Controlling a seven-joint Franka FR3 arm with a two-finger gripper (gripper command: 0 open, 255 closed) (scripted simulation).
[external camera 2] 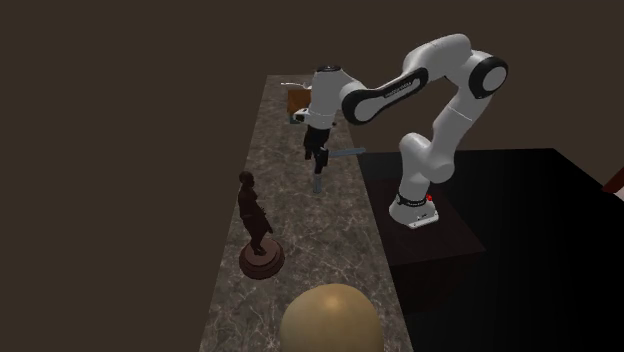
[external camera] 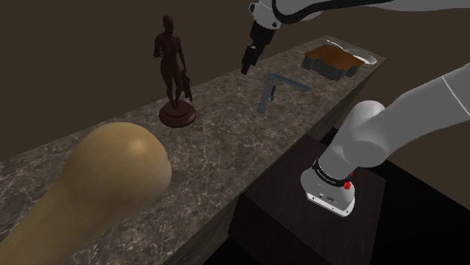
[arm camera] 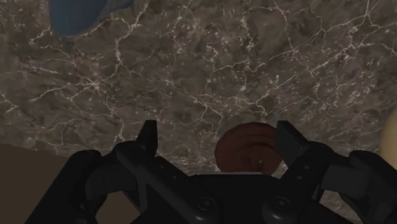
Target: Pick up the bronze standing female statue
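One dark statue (external camera: 174,69) upright on veined counter (external camera: 226,139); two jaws spread, holding nothing

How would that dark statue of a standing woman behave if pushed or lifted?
The statue looks tall and narrow over a small round base, so a high push would probably tip it. It seems rigid, not floppy. Its uneven, rounded figure may slip or twist in the hand.

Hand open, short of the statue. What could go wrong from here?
The statue stands tall and slim on a small round base; a sideways nudge from the hand could topple it.
Its figure is uneven, so the open hand may close off-centre and slip.
The grey-blue fixture lies near the hand; a low sweep could clip it.
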